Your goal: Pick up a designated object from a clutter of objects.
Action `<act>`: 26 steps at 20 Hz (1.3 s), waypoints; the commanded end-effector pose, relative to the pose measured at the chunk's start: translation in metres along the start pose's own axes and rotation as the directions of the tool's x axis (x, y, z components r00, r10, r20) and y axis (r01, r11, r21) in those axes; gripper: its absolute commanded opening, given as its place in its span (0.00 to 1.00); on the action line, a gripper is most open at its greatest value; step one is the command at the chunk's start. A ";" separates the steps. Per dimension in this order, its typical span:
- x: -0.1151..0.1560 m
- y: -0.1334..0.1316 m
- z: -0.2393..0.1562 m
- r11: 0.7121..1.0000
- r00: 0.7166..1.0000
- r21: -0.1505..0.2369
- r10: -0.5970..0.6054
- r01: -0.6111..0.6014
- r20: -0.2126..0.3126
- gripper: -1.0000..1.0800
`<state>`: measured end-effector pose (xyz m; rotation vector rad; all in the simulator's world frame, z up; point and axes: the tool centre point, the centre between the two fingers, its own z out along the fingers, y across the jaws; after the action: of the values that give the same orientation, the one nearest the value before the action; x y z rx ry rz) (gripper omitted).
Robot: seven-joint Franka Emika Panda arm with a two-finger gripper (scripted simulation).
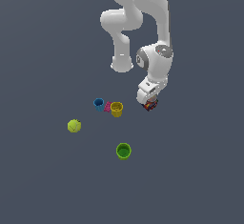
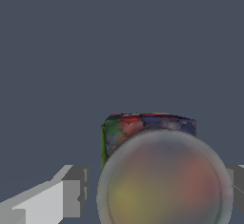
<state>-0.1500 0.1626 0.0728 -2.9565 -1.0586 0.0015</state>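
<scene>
The designated object, a dark multicoloured block with a greyish round top, sits right under my hand at the exterior view's right. In the wrist view the block fills the space between my fingers. My gripper straddles it. One finger stands beside the block with a thin gap showing; the other finger is mostly cut off by the picture's right edge. The jaws look open around the block. The rest of the clutter lies to the exterior view's left of it.
A yellow cup, a tiny pink piece and a blue cup stand in a row left of the block. A yellow-green ball lies further left. A green cup stands nearer the camera. The arm's base is behind.
</scene>
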 end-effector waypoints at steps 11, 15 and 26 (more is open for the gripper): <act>0.000 0.000 0.015 1.000 1.000 -0.001 -0.001 0.001 0.000 0.00; 0.000 0.000 0.015 1.000 1.000 -0.001 -0.001 0.001 0.000 0.00; -0.003 0.010 0.003 1.000 1.000 -0.002 -0.001 0.001 -0.001 0.00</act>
<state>-0.1484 0.1554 0.0655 -2.9574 -1.0612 0.0041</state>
